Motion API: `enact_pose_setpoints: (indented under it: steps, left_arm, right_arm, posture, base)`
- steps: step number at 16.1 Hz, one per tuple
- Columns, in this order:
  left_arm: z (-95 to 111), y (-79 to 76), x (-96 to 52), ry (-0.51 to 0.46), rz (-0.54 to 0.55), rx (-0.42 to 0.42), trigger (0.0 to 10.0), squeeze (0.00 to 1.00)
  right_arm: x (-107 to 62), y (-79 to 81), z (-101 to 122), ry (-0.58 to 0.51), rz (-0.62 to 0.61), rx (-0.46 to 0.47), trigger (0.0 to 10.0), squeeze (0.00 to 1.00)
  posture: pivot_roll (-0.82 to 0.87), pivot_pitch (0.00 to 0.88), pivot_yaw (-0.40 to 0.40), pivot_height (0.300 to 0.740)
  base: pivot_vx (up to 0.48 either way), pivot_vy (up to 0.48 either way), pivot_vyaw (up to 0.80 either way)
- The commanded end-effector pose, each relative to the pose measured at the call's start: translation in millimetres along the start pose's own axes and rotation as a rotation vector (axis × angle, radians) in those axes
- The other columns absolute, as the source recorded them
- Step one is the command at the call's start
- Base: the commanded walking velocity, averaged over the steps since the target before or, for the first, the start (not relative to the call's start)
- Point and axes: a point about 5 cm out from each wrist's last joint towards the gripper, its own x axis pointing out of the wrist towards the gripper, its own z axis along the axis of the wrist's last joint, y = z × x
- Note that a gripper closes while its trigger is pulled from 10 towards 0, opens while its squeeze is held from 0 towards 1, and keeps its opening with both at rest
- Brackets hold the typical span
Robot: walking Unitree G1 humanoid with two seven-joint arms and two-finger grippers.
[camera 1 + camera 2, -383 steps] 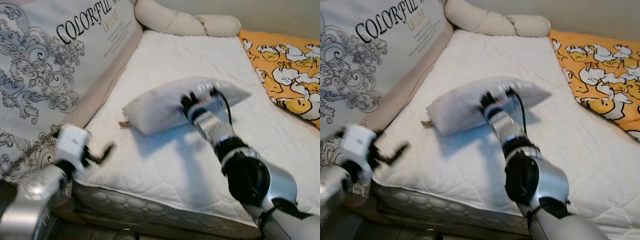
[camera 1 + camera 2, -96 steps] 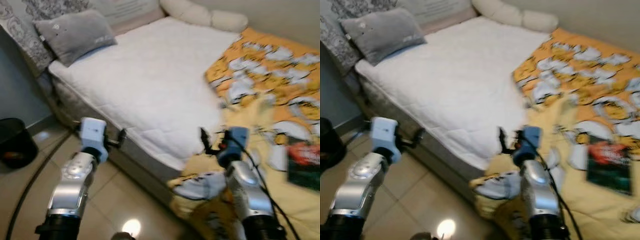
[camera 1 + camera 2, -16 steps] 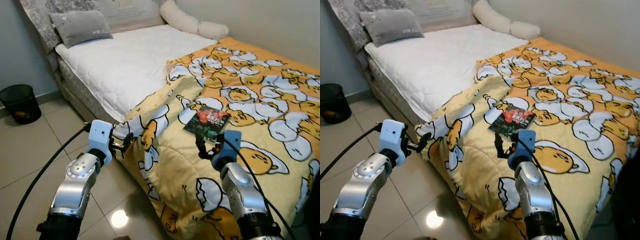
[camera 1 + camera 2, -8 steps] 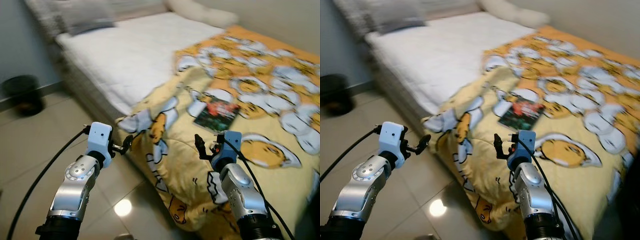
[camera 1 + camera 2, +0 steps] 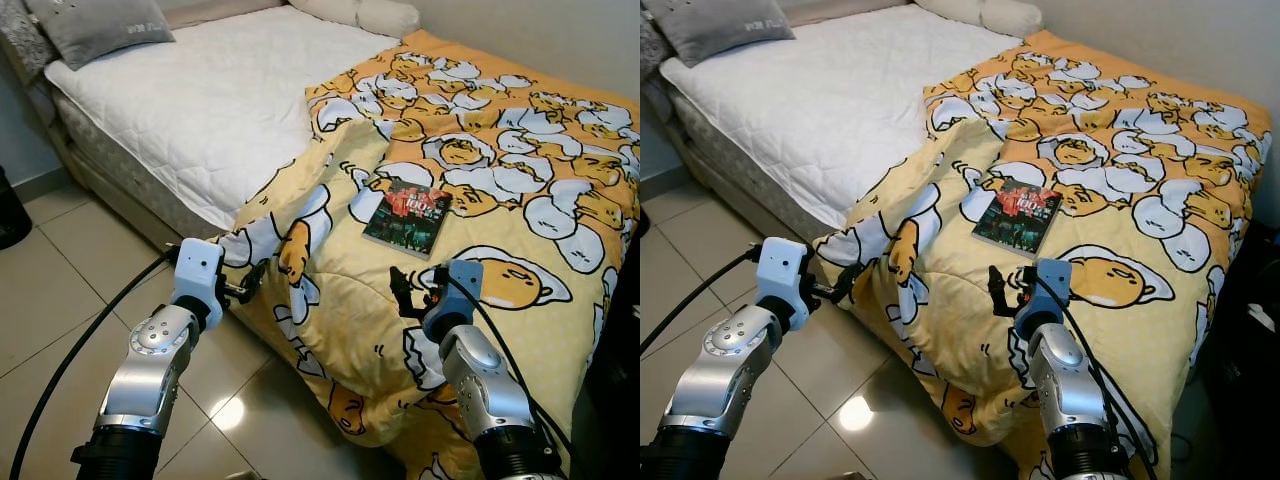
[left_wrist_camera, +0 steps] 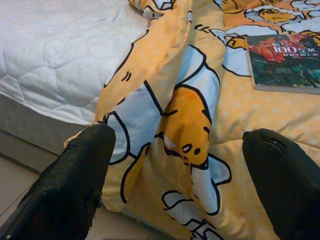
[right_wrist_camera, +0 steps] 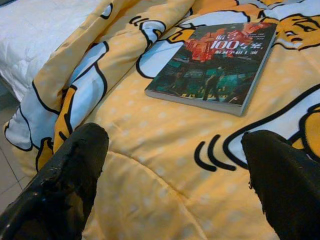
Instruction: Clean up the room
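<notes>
Yellow quilt [image 5: 470, 190] with a cartoon egg print covers the foot half of the bed [image 5: 190, 110]; its folded-back edge bunches and spills over the bed's side toward the tiled floor [image 5: 60, 300]. On the quilt, near that bunched fold, lies a book [image 5: 408, 216] with a dark red-and-green cover, flat and face up. Its long axis runs slantwise across the quilt, the title end pointing toward the far side of the bed and the other end toward the robot.

Just short of the book hangs the right gripper [image 5: 416, 296], above the quilt, fingers [image 7: 60, 185] spread wide with nothing between them; in the right wrist view the book lies ahead of the gap, apart from both fingers. Off to the other side of the book, the left gripper [image 5: 248, 284] is level with the bed's side, close to the hanging quilt edge, also spread wide and holding nothing. A grey pillow [image 5: 98, 26] rests at the head of the bare white mattress, well apart from the book, and a cream bolster [image 5: 360, 12] lies along the far edge.
</notes>
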Motion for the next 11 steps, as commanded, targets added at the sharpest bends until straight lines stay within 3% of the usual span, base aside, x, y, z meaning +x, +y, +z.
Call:
enact_pose_setpoints:
  steps: [1,8,11]
  left_arm:
    - [3.0,-0.5,1.5,-0.007,-0.004,-0.002,10.0,0.3]
    - [2.6,-0.8,1.2,-0.005,-0.008,-0.004,10.0,0.31]
    - [2.4,-0.8,1.2,-0.004,-0.008,-0.003,10.0,0.31]
  right_arm:
    - [1.3,-2.9,2.2,0.004,-0.013,-0.012,10.0,0.0]
    - [2.9,-3.4,0.9,0.016,-0.011,-0.004,10.0,0.0]
    - [3.0,-4.2,0.6,0.016,-0.014,-0.015,10.0,0.0]
  posture:
    - [0.13,0.0,-0.021,0.74]
    - [0.13,0.0,-0.02,0.74]
    - [0.13,0.0,-0.02,0.74]
  base:
    - [0.0,0.0,0.0]
    - [0.293,0.0,0.0]
    - [0.31,0.0,-0.32]
